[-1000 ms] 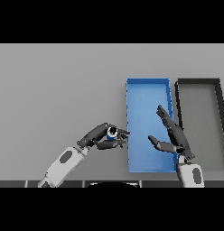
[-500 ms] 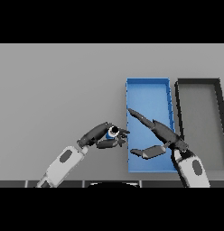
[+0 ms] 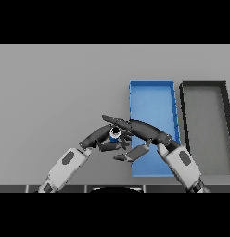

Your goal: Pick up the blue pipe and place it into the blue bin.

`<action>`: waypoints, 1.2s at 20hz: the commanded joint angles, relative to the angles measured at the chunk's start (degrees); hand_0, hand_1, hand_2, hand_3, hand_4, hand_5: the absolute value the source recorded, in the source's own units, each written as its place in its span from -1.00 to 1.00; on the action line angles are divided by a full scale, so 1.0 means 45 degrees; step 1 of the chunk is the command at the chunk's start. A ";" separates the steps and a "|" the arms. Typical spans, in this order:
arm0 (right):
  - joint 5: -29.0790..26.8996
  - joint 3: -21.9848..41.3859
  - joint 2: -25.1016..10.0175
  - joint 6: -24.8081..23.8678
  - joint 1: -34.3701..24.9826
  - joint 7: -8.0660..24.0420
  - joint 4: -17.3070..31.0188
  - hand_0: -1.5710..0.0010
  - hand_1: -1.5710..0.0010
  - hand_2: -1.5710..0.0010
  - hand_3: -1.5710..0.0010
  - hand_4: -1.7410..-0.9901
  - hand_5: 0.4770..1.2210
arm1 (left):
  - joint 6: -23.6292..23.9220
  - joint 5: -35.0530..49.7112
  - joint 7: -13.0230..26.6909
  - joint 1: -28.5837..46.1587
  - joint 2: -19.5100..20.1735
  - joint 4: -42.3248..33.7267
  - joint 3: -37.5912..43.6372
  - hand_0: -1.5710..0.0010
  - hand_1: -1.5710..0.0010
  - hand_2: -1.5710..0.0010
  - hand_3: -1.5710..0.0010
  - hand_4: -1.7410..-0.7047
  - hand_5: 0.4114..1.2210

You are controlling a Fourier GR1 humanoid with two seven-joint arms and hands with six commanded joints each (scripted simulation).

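A small blue pipe (image 3: 115,134) with a pale open end is held up just left of the blue bin (image 3: 152,92). My left hand (image 3: 104,137) has its fingers curled round the pipe. Reaching in from the right, my right hand (image 3: 143,132) lies with straight fingers stretched over the top of the pipe and its thumb below. The two hands meet at the bin's left wall. Most of the pipe's body is hidden by the fingers.
A black bin (image 3: 203,95) stands right beside the blue one, at the table's right side. The grey table (image 3: 56,92) stretches to the left and far side.
My right hand has swung leftward from over the blue bin to the pipe and flattened out above it. The left hand has stayed almost still with the pipe.
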 commanded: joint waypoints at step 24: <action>0.0530 0.0857 0.2149 0.0553 -0.1951 -0.0389 0.2247 -0.90 -0.91 -0.91 -0.87 -0.28 0.71 | 0.0009 -0.0462 -0.0176 -0.0112 0.0125 -0.0123 -0.0114 -0.91 -0.85 -0.90 0.33 -0.98 0.99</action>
